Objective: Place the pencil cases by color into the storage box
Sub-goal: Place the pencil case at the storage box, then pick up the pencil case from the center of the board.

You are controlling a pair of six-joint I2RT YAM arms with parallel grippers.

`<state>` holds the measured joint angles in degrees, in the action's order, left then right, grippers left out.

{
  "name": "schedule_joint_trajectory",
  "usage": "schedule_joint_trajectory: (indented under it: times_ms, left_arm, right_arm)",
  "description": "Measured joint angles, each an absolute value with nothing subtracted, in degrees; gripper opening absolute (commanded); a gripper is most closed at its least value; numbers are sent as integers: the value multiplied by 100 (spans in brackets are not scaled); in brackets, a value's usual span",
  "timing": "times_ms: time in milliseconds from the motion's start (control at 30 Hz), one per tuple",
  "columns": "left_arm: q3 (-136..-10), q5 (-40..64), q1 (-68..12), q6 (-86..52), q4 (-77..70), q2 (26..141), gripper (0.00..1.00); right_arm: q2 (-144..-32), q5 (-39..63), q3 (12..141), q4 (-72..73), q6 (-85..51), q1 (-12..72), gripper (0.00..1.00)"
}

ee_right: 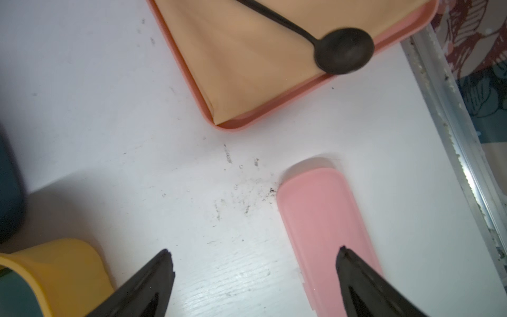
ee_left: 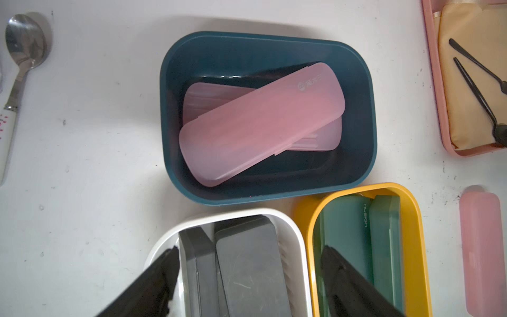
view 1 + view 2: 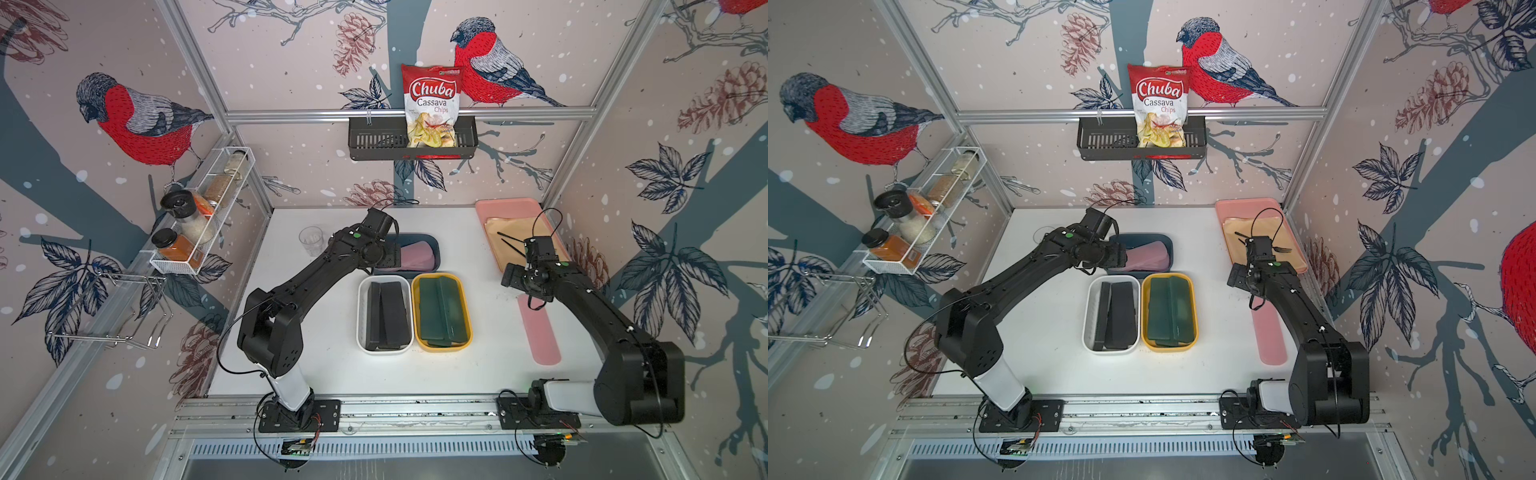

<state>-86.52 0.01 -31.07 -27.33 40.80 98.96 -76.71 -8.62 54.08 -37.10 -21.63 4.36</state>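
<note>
Your one loose pencil case, matte pink and round-cornered, lay flat on the white tabletop, your right hand angled down near its end, spread and empty; your left hand, likewise spread, hung over the white tub.

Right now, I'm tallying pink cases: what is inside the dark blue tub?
The dark blue tub holds two pink pencil cases: the upper case lies slantwise on the lower case, hiding its middle and anything beneath.
</note>
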Motion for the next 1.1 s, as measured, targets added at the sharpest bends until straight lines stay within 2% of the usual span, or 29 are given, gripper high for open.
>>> schedule_joint_trajectory:
  times_ms: [267, 1100]
  left_arm:
    - [-8997, 198, -3068, -2547, 4082, 10241, 84]
    - [-9284, 735, -2805, -2460, 4095, 10567, 84]
  right_arm:
    - [-7684, -860, 5063, -3642, -2272, -47, 96]
    - [-8182, -760, 4272, -2917, -2495, -725, 97]
